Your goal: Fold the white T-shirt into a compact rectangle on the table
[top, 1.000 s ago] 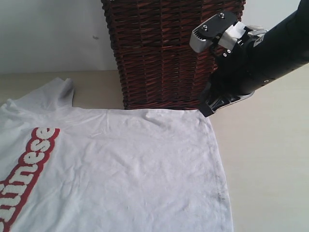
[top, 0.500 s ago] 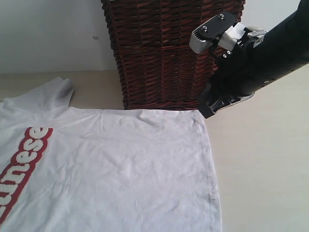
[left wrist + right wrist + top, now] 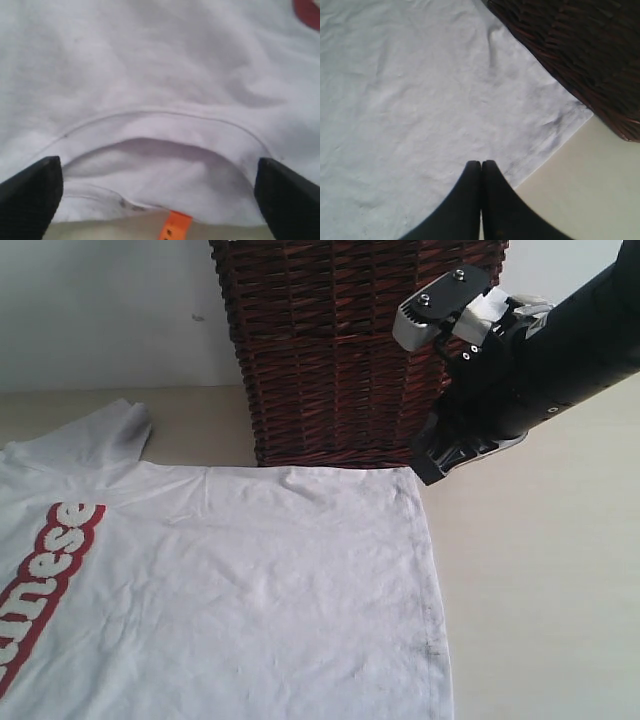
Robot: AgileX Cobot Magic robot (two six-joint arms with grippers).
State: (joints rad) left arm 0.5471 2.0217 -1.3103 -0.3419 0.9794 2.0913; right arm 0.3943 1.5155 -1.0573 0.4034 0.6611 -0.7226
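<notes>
The white T-shirt point(image 3: 250, 590) lies spread flat on the table point(image 3: 540, 590), its red lettering point(image 3: 45, 560) at the left edge of the exterior view. My right gripper point(image 3: 425, 472) hangs shut and empty just over the shirt's far hem corner point(image 3: 570, 117), close to the basket; its closed tips point(image 3: 481, 164) hover over the cloth. My left gripper point(image 3: 157, 167) is open, its two dark fingers point(image 3: 30, 192) wide apart on either side of the collar point(image 3: 160, 117), with the orange tag point(image 3: 176, 226) between them. The exterior view does not show it.
A tall dark wicker basket point(image 3: 340, 350) stands right behind the shirt's far edge, touching it or nearly so, and also appears in the right wrist view point(image 3: 580, 50). Bare beige table lies to the right of the shirt. A pale wall is behind.
The shirt has slid to the left in the exterior view; its hem edge and lettering shifted that way. The right arm has stayed put.
</notes>
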